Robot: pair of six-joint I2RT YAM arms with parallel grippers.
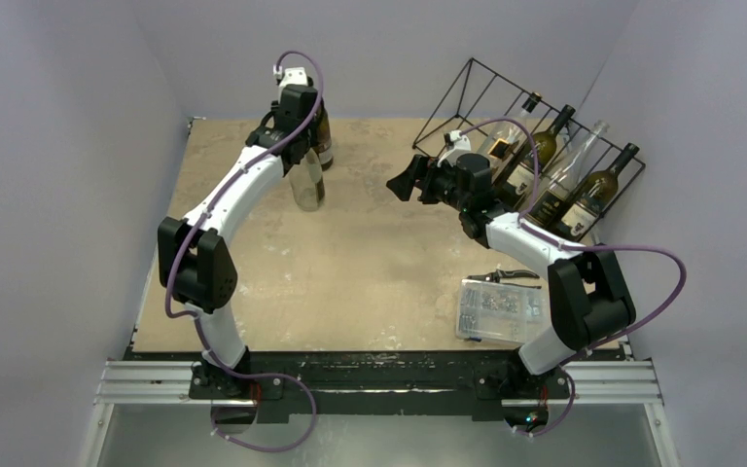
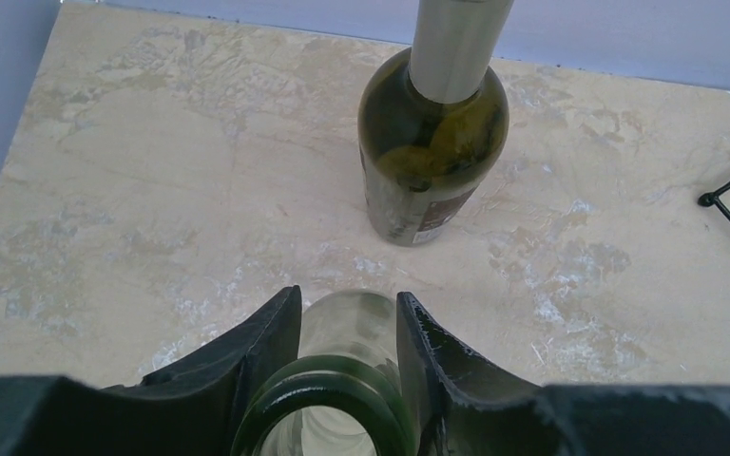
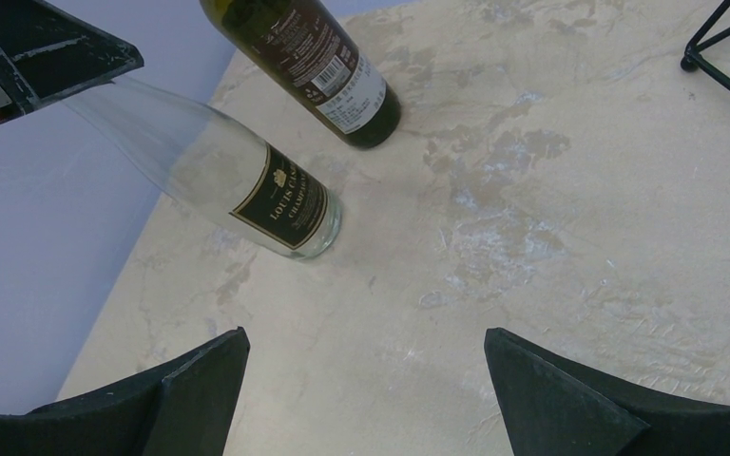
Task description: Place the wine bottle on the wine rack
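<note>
Fingers of the left gripper [image 2: 347,302] pinch the neck of the clear wine bottle [image 1: 307,185], standing on the table [image 1: 370,263] well apart from the wine rack [image 1: 443,105]; from above, the left arm [image 1: 243,185] hides that neck. A dark bottle [image 2: 428,152] stands just behind. The right gripper [image 3: 366,342] is spread wide, empty.

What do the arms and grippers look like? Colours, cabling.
The left arm and right arm have white links with black joint housings. A loose purple cable loops along each. The left gripper and right gripper have matte black wedge-shaped fingers.
</note>
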